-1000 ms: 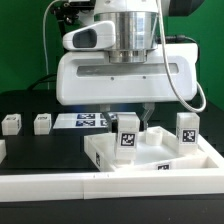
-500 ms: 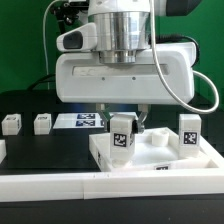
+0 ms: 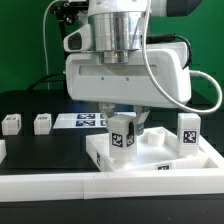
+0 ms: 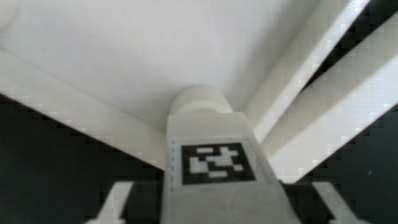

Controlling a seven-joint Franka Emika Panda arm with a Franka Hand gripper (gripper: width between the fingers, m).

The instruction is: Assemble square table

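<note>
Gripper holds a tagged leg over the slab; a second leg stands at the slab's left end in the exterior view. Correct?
No: the exterior view shows the second leg at the slab's right end. The gripper does hold a tagged leg.

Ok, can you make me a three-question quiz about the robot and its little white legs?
1. Where do the two loose leg posts lie?
A) on the black worktop
B) on the marker board
C) on the floor

2. How many leg posts show in the exterior view?
A) two
B) four
C) six

3. The gripper is
A) open and empty
B) shut on a leg post
C) out of sight

Answers:
1 A, both rest on the dark surface at the exterior view's left.
2 B, two loose, one held, one standing post on the slab.
3 B, the post is clamped between its jaws.
</note>
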